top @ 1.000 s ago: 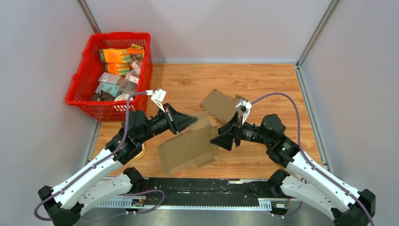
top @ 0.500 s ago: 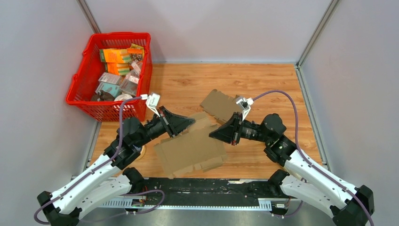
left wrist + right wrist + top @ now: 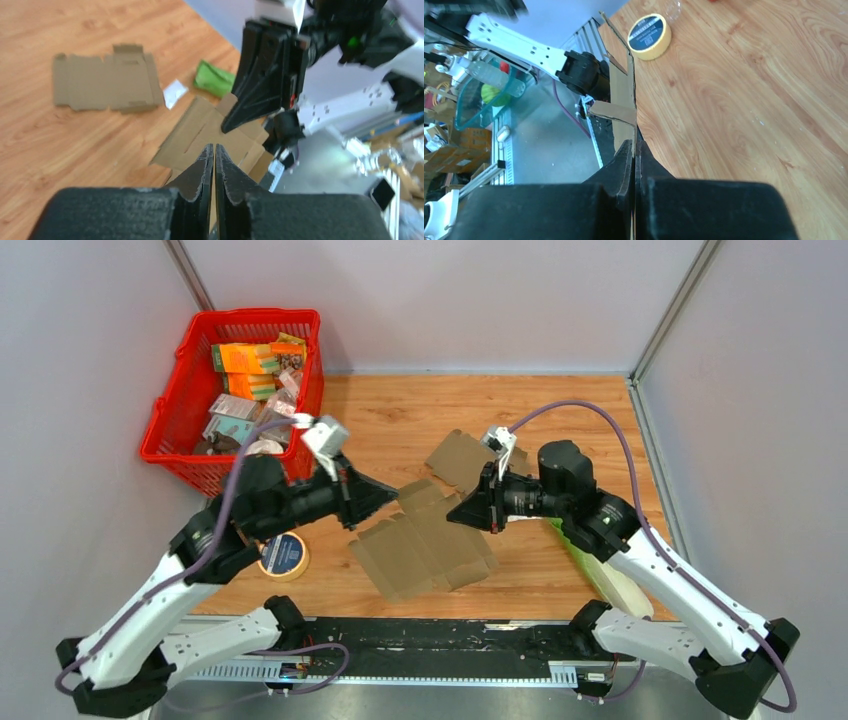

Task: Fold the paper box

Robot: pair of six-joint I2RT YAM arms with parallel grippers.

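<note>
I see the right gripper (image 3: 455, 517) closed on the right edge of the unfolded cardboard box (image 3: 425, 552), located centrally between both grippers. The left gripper (image 3: 392, 496) is clear of the box's far-left edge, fingers fully together; it grips nothing.

top view: left arm (image 3: 180, 580) is covering the near corner of the basket (image 3: 165, 425) and part of the tape roll (image 3: 286, 556) | right arm (image 3: 660, 570) is hiding most of the green bag (image 3: 214, 79) | goods (image 3: 245, 390) in the basket are reading too small | right wrist: cardboard (image 3: 630, 75) is showing edge-on only
</note>
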